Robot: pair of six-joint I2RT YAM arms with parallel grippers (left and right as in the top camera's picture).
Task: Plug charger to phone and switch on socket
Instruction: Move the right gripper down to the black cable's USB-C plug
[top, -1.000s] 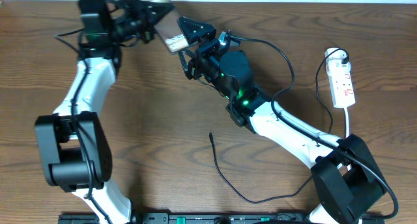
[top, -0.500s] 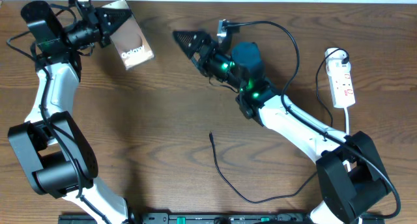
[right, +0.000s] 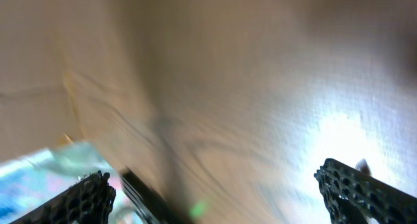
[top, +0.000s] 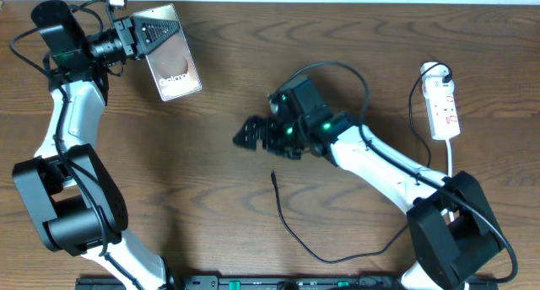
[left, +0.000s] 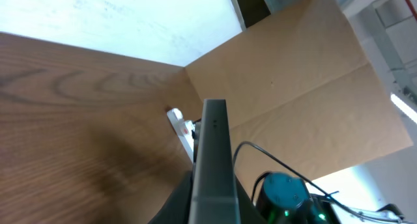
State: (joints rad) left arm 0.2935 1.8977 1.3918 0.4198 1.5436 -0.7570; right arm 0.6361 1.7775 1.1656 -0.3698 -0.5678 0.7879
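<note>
Left arm runs up the left edge of the frame. The left gripper (top: 150,33), at upper left, is clamped on the phone (top: 173,67). Right arm reaches from lower right to centre. The right gripper (top: 251,135) points left, jaws fully apart.

White link shells and bulky black joints form the left arm (top: 66,126) and right arm (top: 380,162) — green lights (top: 321,128) glow on the right one, thin black cables (top: 359,71) looping alongside. The right hand (right: 218,185) has black, honeycomb-textured fingers (right: 355,185).

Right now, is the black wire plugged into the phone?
No, the charger lies loose on the table, away from the phone in the left pincer.
</note>
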